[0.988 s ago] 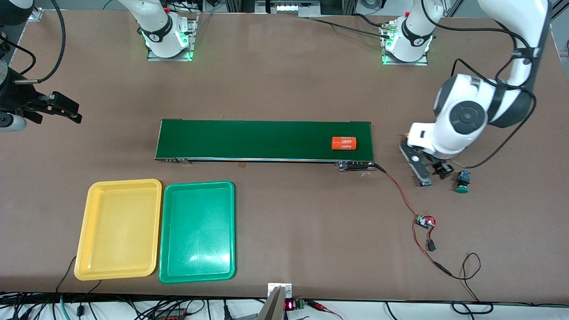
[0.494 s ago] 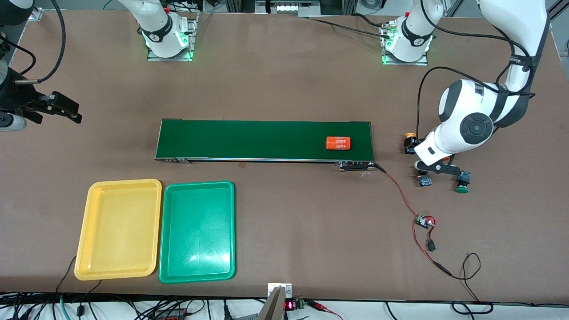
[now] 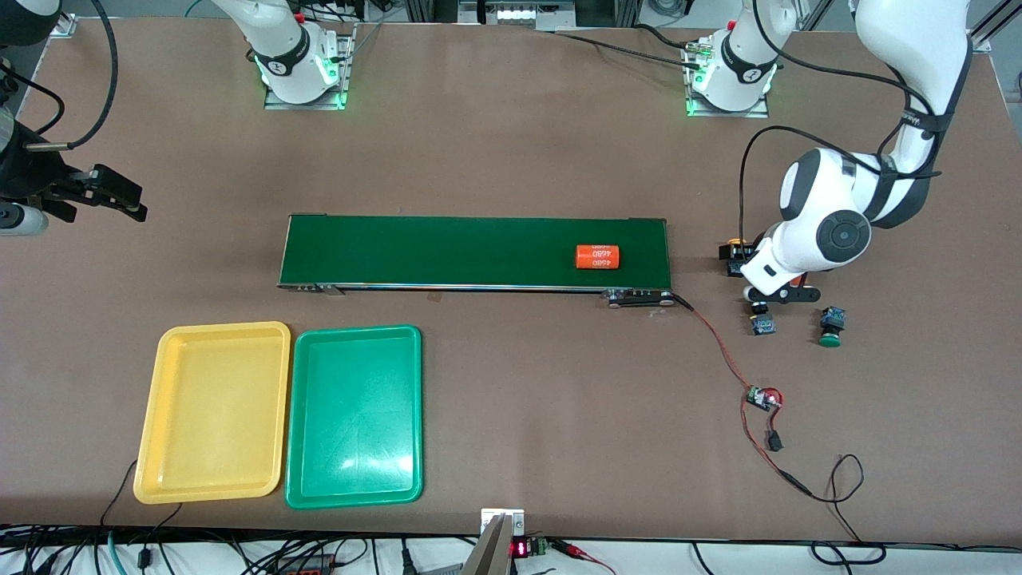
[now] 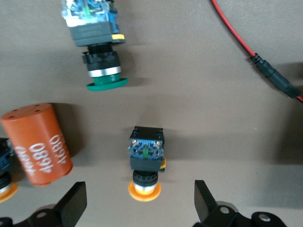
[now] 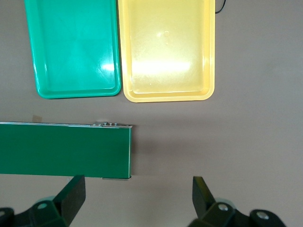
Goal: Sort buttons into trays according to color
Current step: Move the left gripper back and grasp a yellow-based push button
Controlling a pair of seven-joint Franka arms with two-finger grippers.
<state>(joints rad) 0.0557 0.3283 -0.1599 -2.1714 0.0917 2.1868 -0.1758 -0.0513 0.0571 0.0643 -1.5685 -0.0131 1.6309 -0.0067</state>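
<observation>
Left hand [image 4: 137, 208], released, hovers over a yellow-capped button [image 4: 146, 163] to straddle it; right hand [image 5: 135, 203], also released, waits above the conveyor's end [image 5: 113, 151].

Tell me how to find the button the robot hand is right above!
Find the long green belt and go to its end by the left arm. On the table there, under the open left gripper, lies a small button with a yellow-orange cap. The button beside it has a green cap, and the orange cylinder is bigger.
</observation>
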